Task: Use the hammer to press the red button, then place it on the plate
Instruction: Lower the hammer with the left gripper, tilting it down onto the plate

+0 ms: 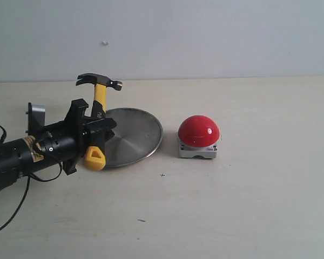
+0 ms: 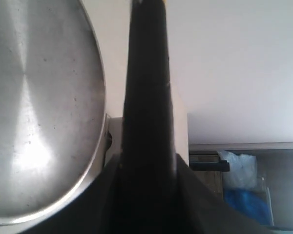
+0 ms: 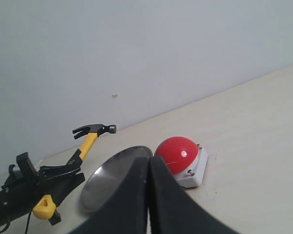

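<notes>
Pale beige table (image 1: 232, 205) and a plain grey-white wall fill the scene. On the left side, the left gripper (image 1: 92, 123) has its jaws closed around the lower part of the handle of the hammer (image 1: 100, 97), so the hammer is held above the table, at the left edge of the plate (image 1: 135, 135). The right gripper (image 3: 148, 190) shows only in its own wrist view; its two fingers are pressed together and hold nothing.

The red button (image 1: 198, 130) stands to the right of the plate, well apart from the hammer. I think the heavy head, high above the grip, could make the handle turn inside the jaws when the arm moves to the right. The yellow end hangs low and could hit the plate rim on the way. Also the dome is glossy and round, so a press that is off the centre may slide off or push the base aside.

The long axis of the hammer is nearly upright, a little tilted. The head is on top, with its striking face to the right and the claw to the left; the yellow loop points down.
</notes>
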Robot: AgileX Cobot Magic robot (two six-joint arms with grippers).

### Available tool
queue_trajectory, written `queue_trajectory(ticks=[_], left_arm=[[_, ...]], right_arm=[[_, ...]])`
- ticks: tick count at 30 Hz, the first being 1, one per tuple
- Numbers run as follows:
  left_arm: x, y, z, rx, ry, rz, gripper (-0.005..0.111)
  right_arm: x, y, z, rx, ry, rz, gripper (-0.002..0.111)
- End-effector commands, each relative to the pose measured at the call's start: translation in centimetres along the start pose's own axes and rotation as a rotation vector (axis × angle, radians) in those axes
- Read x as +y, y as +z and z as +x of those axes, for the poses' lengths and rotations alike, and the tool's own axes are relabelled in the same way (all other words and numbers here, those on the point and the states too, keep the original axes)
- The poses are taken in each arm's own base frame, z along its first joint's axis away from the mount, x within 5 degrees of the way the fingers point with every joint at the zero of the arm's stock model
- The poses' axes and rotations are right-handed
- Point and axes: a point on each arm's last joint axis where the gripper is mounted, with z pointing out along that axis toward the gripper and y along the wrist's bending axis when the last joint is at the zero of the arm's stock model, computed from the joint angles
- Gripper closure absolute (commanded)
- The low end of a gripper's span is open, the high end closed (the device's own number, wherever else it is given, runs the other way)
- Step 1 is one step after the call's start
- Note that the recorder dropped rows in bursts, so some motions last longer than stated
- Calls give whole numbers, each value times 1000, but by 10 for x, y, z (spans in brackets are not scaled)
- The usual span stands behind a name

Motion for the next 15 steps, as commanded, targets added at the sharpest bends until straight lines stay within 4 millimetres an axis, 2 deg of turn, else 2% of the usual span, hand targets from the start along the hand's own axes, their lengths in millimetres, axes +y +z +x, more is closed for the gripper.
queue_trajectory(ticks=[1, 15], left_arm=[[-20, 13, -2, -9, 69, 91, 107], [-14, 19, -6, -12, 110, -23, 107]], right_arm=[[-1, 0, 1, -7, -8, 5, 108], [-1, 0, 1, -7, -8, 5, 108]])
